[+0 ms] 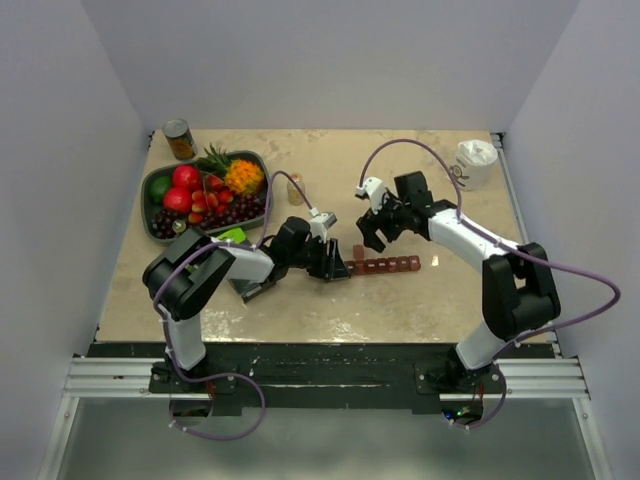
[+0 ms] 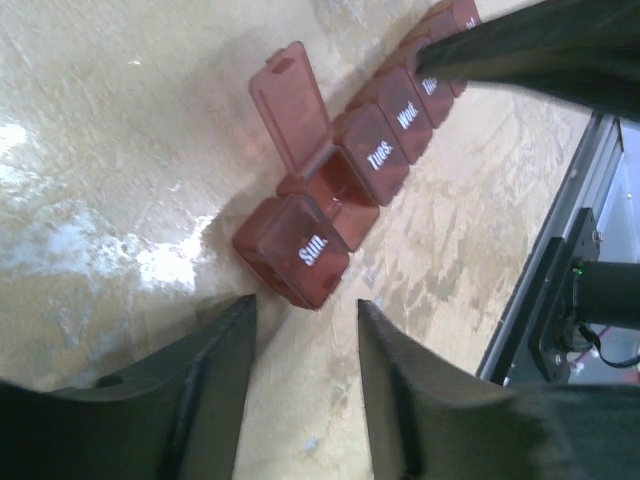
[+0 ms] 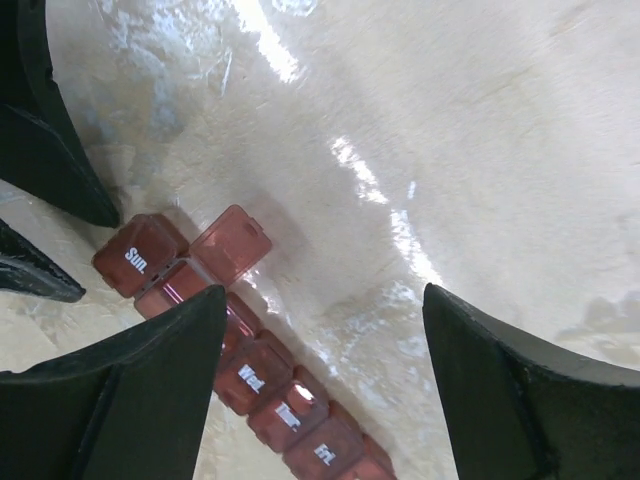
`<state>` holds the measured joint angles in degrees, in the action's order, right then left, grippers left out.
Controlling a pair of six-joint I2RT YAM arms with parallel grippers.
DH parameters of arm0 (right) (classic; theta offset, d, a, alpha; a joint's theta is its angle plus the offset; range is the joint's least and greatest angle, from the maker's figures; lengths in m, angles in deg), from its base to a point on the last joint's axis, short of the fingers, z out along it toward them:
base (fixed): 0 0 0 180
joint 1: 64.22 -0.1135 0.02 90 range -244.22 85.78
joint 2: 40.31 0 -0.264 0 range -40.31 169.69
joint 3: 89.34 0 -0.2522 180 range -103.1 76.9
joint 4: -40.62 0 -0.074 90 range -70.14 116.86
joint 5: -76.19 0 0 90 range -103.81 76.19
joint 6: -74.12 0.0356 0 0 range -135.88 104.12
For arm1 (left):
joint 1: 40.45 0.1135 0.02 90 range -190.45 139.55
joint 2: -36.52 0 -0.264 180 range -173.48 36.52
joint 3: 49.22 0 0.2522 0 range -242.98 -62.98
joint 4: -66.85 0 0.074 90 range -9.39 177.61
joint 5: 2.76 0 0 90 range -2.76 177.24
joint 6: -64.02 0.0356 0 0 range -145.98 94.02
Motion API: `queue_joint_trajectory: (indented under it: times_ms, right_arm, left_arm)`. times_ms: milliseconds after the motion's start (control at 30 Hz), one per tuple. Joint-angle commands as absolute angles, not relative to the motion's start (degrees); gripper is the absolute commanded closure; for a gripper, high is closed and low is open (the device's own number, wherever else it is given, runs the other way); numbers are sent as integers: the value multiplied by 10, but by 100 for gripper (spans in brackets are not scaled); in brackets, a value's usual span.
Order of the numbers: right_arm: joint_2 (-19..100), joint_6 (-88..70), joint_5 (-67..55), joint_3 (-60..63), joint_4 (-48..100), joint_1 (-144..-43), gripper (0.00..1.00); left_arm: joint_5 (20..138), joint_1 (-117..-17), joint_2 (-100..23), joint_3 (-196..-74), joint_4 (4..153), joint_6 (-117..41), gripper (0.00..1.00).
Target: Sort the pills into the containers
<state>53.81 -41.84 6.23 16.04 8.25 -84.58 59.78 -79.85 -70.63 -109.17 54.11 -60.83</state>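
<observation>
Pillbox [image 2: 380, 155] ran lengthwise away from the open left gripper [image 2: 305, 308], Sunday end nearest; right gripper [image 3: 322, 300] hovered open alongside.

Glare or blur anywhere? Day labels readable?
Right wrist: glare streaks on the glossy beige tabletop; labels on the dark red-brown plastic pill strip readable. Left wrist: near labels sharp, far ones soft; left gripper's fingers blurred. Top external: even light, labels too small to read.

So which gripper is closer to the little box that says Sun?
Left. The left gripper sits right at the Sun. box, open and just short of its end. The right gripper hangs farther off, on the far side of the strip.
</observation>
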Motion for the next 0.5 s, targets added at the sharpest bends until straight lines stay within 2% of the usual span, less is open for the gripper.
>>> queue_joint_trajectory:
  times_ms: [0,167,300,467]
  right_arm:
    - [489,-444,104,153,70,-824,17]
    - [465,-466,133,163,55,-822,16]
    - [449,-477,167,165,43,-818,15]
    - [413,-488,192,172,38,-813,15]
  left_arm:
    - [632,-792,-679,-1089,637,-588,45]
    - [646,-784,-623,-1103,665,-584,31]
    - [657,-781,-576,-1104,683,-576,26]
    - [675,-776,-494,-1102,708,-558,25]
